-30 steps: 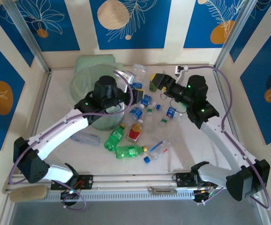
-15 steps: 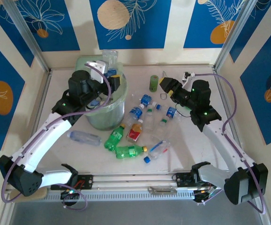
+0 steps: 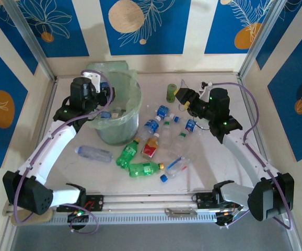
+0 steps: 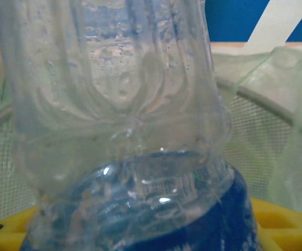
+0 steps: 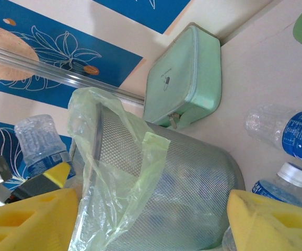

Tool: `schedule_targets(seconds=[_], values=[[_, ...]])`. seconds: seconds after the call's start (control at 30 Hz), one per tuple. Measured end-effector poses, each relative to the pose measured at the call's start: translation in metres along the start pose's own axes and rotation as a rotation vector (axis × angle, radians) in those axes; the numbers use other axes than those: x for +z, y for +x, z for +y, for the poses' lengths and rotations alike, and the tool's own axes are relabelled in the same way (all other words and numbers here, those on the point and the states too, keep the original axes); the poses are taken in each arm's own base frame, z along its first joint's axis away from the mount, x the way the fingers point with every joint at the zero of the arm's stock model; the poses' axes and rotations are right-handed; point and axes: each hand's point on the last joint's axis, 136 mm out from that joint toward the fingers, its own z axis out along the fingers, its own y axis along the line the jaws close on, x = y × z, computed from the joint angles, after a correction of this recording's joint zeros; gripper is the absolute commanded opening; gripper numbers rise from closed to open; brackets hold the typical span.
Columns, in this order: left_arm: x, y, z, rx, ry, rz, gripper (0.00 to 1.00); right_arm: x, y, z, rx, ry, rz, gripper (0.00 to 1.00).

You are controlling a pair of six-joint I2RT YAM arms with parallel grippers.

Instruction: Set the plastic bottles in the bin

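"So, overhead first: how far along is it?"
"Early going. Roughly ten plastic bottles (image 3: 152, 125) lie scattered on the table (image 3: 219, 167) between the bin (image 3: 136, 94) and the right arm. Two green ones (image 3: 126, 154) and a red-labelled one (image 3: 150, 148) are among them, and one clear bottle (image 3: 93, 153) lies apart on the left. The left gripper (image 3: 103, 103) sits at the bin's left rim; what it holds is hard to make out from up here."
"And inside the bin?"
"A few pale shapes at the bottom look like bottles, but I can't count them. The right gripper (image 3: 185, 97) hovers near an olive cylinder (image 3: 171, 93)."
"Left wrist?"
"That settles it: a held bottle (image 4: 114, 104), clear with a blue label, is pinched between yellow pads (image 4: 276, 219), with the bin's mesh wall (image 4: 255, 136) just behind. By my read, that step needs only a release."
"Right wrist?"
"The right arm's foam fingers (image 5: 31, 219) stand wide apart with nothing between them. Beyond them are the bag liner (image 5: 114, 157), the held bottle above the rim, a green lidded box (image 5: 187, 78) behind, and two blue-labelled bottles (image 5: 292, 130) on the table"
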Motion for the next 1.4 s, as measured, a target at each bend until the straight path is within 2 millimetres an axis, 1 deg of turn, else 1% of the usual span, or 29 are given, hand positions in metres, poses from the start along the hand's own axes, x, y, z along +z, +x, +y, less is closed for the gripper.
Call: schedule_targets(seconds=[0.1, 0.17, 0.23, 0.33, 0.4, 0.5, 0.57, 0.63, 0.7, 0.8, 0.87, 0.93, 1.0, 1.07, 1.13, 1.2, 1.27, 1.33, 1.4], values=[[0.007, 0.011, 0.002, -0.009, -0.008, 0.044, 0.72, 0.001, 0.001, -0.002, 0.006, 0.002, 0.006, 0.76], [0.009, 0.016, 0.003, -0.015, -0.010, 0.062, 0.85, 0.001, 0.001, -0.001, 0.006, 0.001, 0.009, 0.76], [0.009, 0.018, 0.003, -0.016, -0.012, 0.070, 0.94, 0.001, 0.002, -0.001, 0.006, 0.000, 0.010, 0.76], [0.007, 0.017, 0.004, -0.022, -0.013, 0.073, 1.00, 0.001, 0.002, -0.001, 0.006, -0.003, 0.014, 0.76], [0.005, 0.012, 0.003, -0.025, -0.013, 0.069, 1.00, 0.001, 0.003, -0.001, 0.006, -0.003, 0.015, 0.76], [-0.003, -0.002, 0.001, -0.026, -0.012, 0.044, 1.00, 0.001, 0.003, 0.000, 0.006, -0.005, 0.018, 0.76], [-0.014, -0.015, 0.003, -0.028, -0.021, 0.018, 1.00, 0.001, 0.003, 0.000, 0.005, -0.005, 0.018, 0.76], [-0.028, -0.028, 0.012, -0.041, -0.048, -0.020, 1.00, 0.001, 0.003, 0.000, 0.005, -0.006, 0.018, 0.77], [-0.046, -0.038, 0.027, -0.073, -0.088, -0.061, 1.00, 0.001, 0.003, 0.000, 0.004, -0.007, 0.017, 0.76], [-0.082, -0.050, 0.058, -0.144, -0.176, -0.140, 1.00, -0.001, 0.002, -0.001, 0.005, -0.005, 0.012, 0.77], [-0.106, -0.049, 0.071, -0.189, -0.223, -0.183, 1.00, -0.002, 0.001, -0.004, 0.008, -0.001, 0.010, 0.76], [-0.122, -0.042, 0.077, -0.227, -0.248, -0.202, 1.00, -0.002, 0.001, -0.008, 0.013, 0.007, 0.009, 0.77], [-0.129, -0.032, 0.078, -0.267, -0.248, -0.200, 1.00, -0.002, 0.002, -0.010, 0.017, 0.012, 0.010, 0.76], [-0.127, -0.015, 0.077, -0.317, -0.234, -0.176, 1.00, -0.002, 0.002, -0.011, 0.017, 0.013, 0.011, 0.77], [-0.118, 0.002, 0.073, -0.370, -0.202, -0.144, 1.00, -0.002, 0.002, -0.010, 0.017, 0.008, 0.015, 0.77], [-0.105, 0.019, 0.069, -0.422, -0.166, -0.106, 1.00, -0.002, 0.003, -0.009, 0.017, 0.006, 0.020, 0.76], [-0.087, 0.035, 0.066, -0.479, -0.131, -0.059, 1.00, -0.002, 0.004, -0.009, 0.018, 0.003, 0.025, 0.77], [-0.072, 0.047, 0.063, -0.519, -0.107, -0.022, 1.00, -0.002, 0.004, -0.009, 0.018, 0.003, 0.026, 0.76], [-0.060, 0.051, 0.060, -0.550, -0.083, -0.004, 1.00, -0.002, 0.004, -0.009, 0.018, 0.004, 0.025, 0.76]])
